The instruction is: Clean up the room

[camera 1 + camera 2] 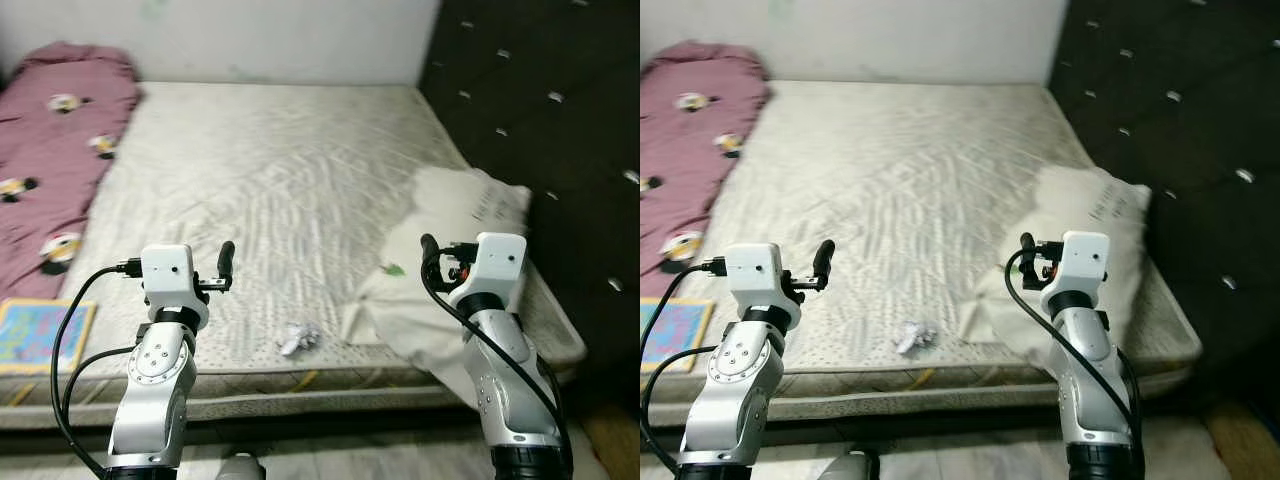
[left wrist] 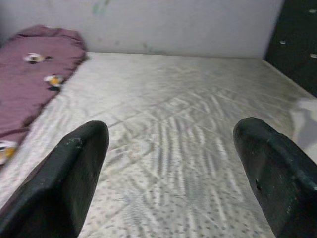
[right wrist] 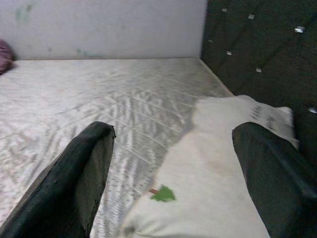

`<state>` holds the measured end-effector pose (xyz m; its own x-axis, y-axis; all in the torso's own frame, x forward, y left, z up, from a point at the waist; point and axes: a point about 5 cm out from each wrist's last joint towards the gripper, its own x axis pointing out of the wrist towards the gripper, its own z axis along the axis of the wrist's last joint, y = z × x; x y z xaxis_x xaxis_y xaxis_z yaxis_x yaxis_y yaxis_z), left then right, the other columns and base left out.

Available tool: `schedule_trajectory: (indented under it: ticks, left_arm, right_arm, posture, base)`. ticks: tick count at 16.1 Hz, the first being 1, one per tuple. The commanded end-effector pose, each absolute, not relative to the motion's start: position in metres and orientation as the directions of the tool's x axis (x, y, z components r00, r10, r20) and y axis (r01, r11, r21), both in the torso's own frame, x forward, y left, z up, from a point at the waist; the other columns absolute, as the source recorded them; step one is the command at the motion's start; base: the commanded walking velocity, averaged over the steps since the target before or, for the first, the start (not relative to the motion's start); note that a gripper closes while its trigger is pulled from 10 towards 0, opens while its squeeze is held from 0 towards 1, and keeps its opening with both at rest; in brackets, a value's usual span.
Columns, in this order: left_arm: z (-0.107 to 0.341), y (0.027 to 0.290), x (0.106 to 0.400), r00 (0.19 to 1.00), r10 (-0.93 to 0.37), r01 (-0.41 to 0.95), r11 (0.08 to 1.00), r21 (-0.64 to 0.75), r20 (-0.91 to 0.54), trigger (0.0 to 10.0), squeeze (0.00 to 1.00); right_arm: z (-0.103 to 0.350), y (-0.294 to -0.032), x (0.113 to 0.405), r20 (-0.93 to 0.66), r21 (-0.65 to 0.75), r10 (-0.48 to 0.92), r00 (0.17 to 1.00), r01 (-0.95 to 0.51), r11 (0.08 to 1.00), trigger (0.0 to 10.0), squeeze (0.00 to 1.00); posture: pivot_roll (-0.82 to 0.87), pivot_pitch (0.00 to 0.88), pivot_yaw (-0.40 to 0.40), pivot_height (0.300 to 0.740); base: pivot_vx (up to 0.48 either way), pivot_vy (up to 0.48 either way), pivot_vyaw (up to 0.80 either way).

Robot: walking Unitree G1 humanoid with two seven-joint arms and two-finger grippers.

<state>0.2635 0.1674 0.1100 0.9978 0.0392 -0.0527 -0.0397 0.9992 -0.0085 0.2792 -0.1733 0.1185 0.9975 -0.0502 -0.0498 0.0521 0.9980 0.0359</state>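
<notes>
A crumpled white paper [image 1: 298,339] lies on the bare mattress [image 1: 280,170] near its front edge, between my two arms. A white pillow [image 1: 455,260] rests at the mattress's right front corner, with a small green tree printed on it. My left gripper [image 1: 226,258] is held up over the front left of the mattress, open, with nothing between its fingers [image 2: 81,163]. My right gripper [image 1: 430,248] hovers over the pillow's near end, also open and holding nothing.
A maroon blanket [image 1: 50,150] with small prints covers the mattress's left side. A colourful flat book [image 1: 35,335] lies at the front left corner. A black tufted headboard [image 1: 560,110] rises along the right, and a pale wall [image 1: 280,35] stands behind the bed.
</notes>
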Motion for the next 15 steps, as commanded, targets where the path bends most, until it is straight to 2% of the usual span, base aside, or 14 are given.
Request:
schedule_trajectory:
  ticks: [1,5,7,8,10,12,15]
  left_arm:
    - [0.110,0.166,0.264,0.998,0.036,-0.036,0.999,-0.004,-0.056,10.0,0.00]
    - [0.112,0.167,0.266,0.998,0.046,-0.047,0.999,-0.011,-0.048,10.0,0.00]
    - [0.112,0.167,0.267,0.998,0.048,-0.049,0.999,-0.006,-0.048,10.0,0.00]
    - [0.111,0.167,0.266,0.997,0.051,-0.051,0.999,0.000,-0.049,10.0,0.00]
    - [0.109,0.163,0.263,0.997,0.048,-0.048,0.999,-0.002,-0.055,10.0,0.00]
    - [0.109,0.162,0.263,0.997,0.046,-0.047,0.999,-0.014,-0.055,10.0,0.00]
    - [0.109,0.164,0.264,0.997,0.042,-0.043,0.999,-0.014,-0.063,10.0,0.00]
  right_arm:
    - [0.120,-0.175,0.280,-0.042,0.032,-0.060,0.997,0.061,0.998,10.0,0.00]
    - [0.111,-0.176,0.276,-0.098,0.044,-0.079,0.992,0.084,0.995,10.0,0.00]
    - [0.110,-0.170,0.276,-0.081,-0.045,-0.037,0.996,0.034,0.998,10.0,0.00]
    - [0.112,-0.164,0.275,-0.058,0.031,0.002,0.998,0.000,1.000,10.0,0.00]
    - [0.115,-0.160,0.275,-0.046,0.021,0.019,0.999,-0.018,1.000,10.0,0.00]
    - [0.112,-0.162,0.271,-0.073,0.085,0.029,0.997,-0.022,0.996,10.0,0.00]
    - [0.106,-0.178,0.274,-0.102,-0.043,-0.100,0.990,0.096,0.994,10.0,0.00]
  posture:
    - [-0.02,0.000,-0.056,0.740]
    - [-0.02,0.000,-0.055,0.740]
    - [-0.02,0.000,-0.055,0.740]
    - [-0.02,0.000,-0.055,0.740]
    - [-0.02,0.000,-0.057,0.740]
    - [-0.02,0.000,-0.061,0.740]
    - [-0.02,0.000,-0.061,0.740]
  base:
    - [0.000,0.000,0.58]
    - [0.000,0.000,0.00]
    - [0.000,0.000,0.00]
    - [0.000,0.000,0.00]
    - [0.000,0.000,0.00]
    - [0.000,0.000,0.00]
    - [0.000,0.000,0.00]
